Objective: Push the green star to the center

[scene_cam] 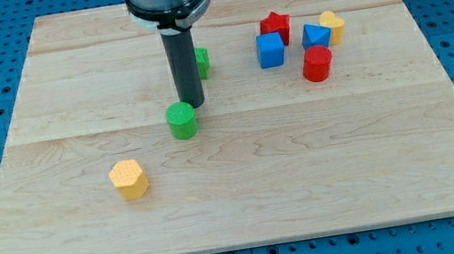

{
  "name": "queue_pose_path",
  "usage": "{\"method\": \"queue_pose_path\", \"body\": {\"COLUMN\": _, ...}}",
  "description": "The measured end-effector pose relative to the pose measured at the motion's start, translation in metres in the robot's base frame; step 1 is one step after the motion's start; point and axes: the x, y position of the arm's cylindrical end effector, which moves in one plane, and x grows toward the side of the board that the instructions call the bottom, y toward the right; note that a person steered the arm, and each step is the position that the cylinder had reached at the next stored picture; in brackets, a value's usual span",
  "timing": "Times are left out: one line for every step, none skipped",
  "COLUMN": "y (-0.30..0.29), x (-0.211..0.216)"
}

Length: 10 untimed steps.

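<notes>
A green block (201,60), largely hidden behind my rod, sits above the board's middle; its shape cannot be made out, so it may be the green star. A green cylinder (181,120) stands just below and left of my tip (191,105). The tip looks to be touching or nearly touching the cylinder's upper right edge. The dark rod rises from the tip to the arm's head at the view's top.
A yellow hexagonal block (129,178) lies at lower left. At upper right is a cluster: red star (275,25), blue cube (270,50), blue triangular block (315,35), yellow block (333,26), red cylinder (317,64). The wooden board (246,196) rests on a blue pegboard.
</notes>
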Motion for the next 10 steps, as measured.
{"method": "queue_pose_path", "body": {"y": 0.018, "x": 0.006}}
{"method": "queue_pose_path", "body": {"y": 0.059, "x": 0.023}}
{"method": "queue_pose_path", "body": {"y": 0.043, "x": 0.033}}
{"method": "queue_pose_path", "body": {"y": 0.019, "x": 0.019}}
{"method": "queue_pose_path", "body": {"y": 0.022, "x": 0.013}}
{"method": "queue_pose_path", "body": {"y": 0.023, "x": 0.005}}
{"method": "queue_pose_path", "body": {"y": -0.026, "x": -0.038}}
{"method": "queue_pose_path", "body": {"y": -0.099, "x": -0.070}}
{"method": "queue_pose_path", "body": {"y": -0.038, "x": -0.089}}
{"method": "queue_pose_path", "body": {"y": -0.009, "x": -0.091}}
